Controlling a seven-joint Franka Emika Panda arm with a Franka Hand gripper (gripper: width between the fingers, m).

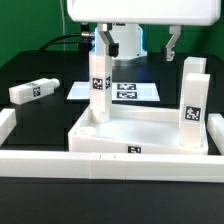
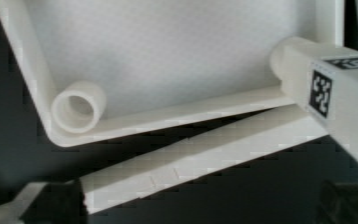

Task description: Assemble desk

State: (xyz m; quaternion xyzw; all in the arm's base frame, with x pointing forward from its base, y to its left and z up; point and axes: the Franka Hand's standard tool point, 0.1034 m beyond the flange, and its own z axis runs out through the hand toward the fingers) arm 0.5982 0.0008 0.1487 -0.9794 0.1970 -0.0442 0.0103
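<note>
1. The desk top (image 1: pixel 135 130) is taken as the landmark. It is seen lying on the black table (image 1: pixel 40 70) with its shallow tray side facing up.
2. Three legs are seen standing upright in corner sockets of the desk top: one leg (image 1: pixel 98 85) at the far corner toward the exterior view's left, a second leg (image 1: pixel 193 77) at the far corner toward the exterior view's right, and a third leg (image 1: pixel 192 118) at the near corner toward the exterior view's right.
3. A fourth leg (image 1: pixel 32 90) is seen lying flat on the table, well apart from the desk top, toward the exterior view's left.
4. The gripper (image 1: pixel 103 38) is positioned to the right of the far-left standing leg in the exterior view. Its jaws are apart, and nothing is held between them.
5. The marker board (image 1: pixel 125 91) lies flat on the table beyond the desk top.
6. A long white border rail (image 1: pixel 110 164) runs along the near side of the desk top.
7. In the wrist view, an empty round corner socket (image 2: pixel 78 105) of the desk top is shown, with a tagged leg (image 2: pixel 336 85) near it.
</note>
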